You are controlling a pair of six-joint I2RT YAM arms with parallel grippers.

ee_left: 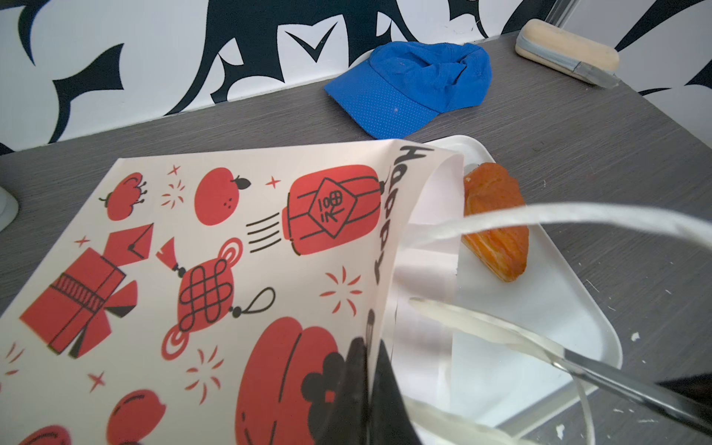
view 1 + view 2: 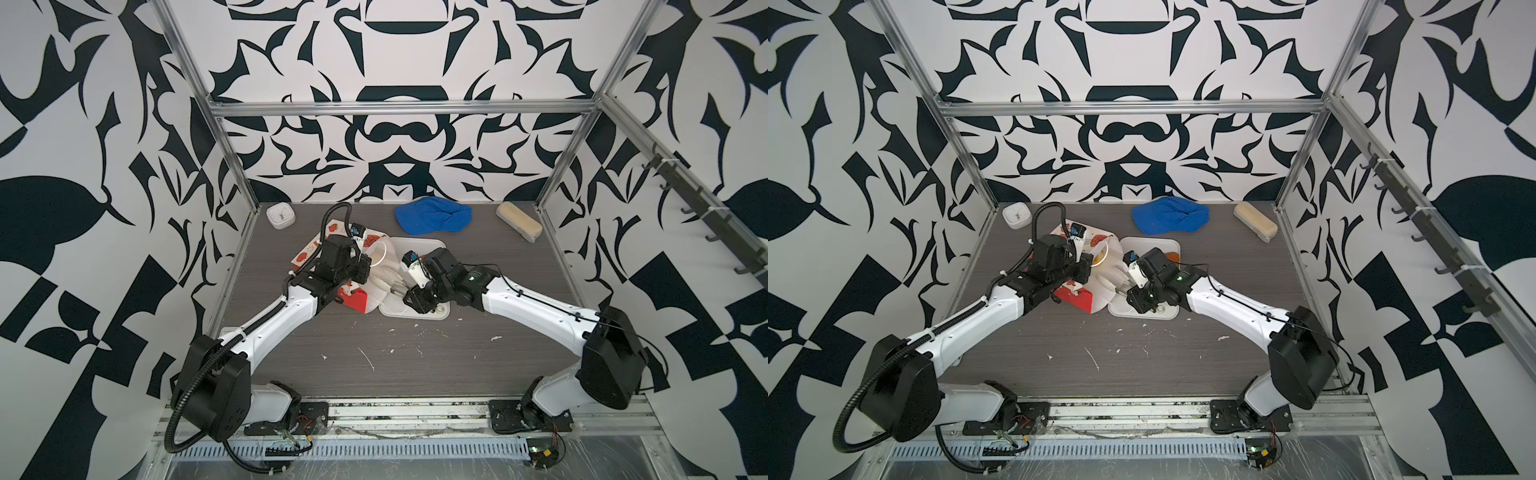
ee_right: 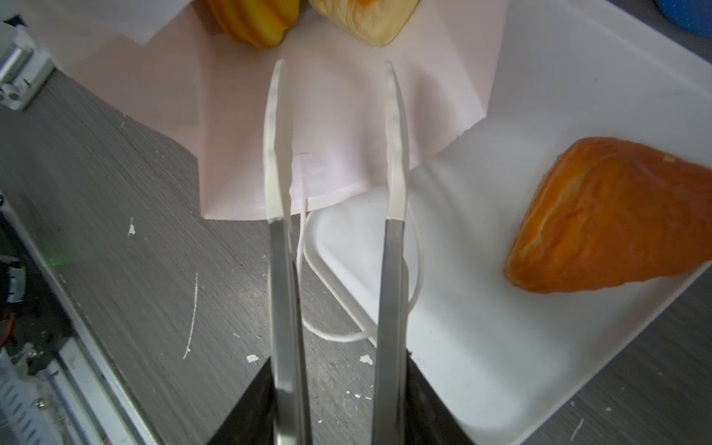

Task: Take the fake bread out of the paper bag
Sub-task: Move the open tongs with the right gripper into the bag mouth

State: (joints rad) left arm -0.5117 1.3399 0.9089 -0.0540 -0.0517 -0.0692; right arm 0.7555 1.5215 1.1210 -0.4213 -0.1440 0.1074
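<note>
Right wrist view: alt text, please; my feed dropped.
The open right gripper points its two long fingers into the bag mouth, where two yellow pastries lie. A brown pastry sits on the white tray.

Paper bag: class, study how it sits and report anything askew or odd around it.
The paper bag lies tipped on its side, mouth overlapping the white tray, its upper wall pinched up by the left tool. White flecks litter the table.
</note>
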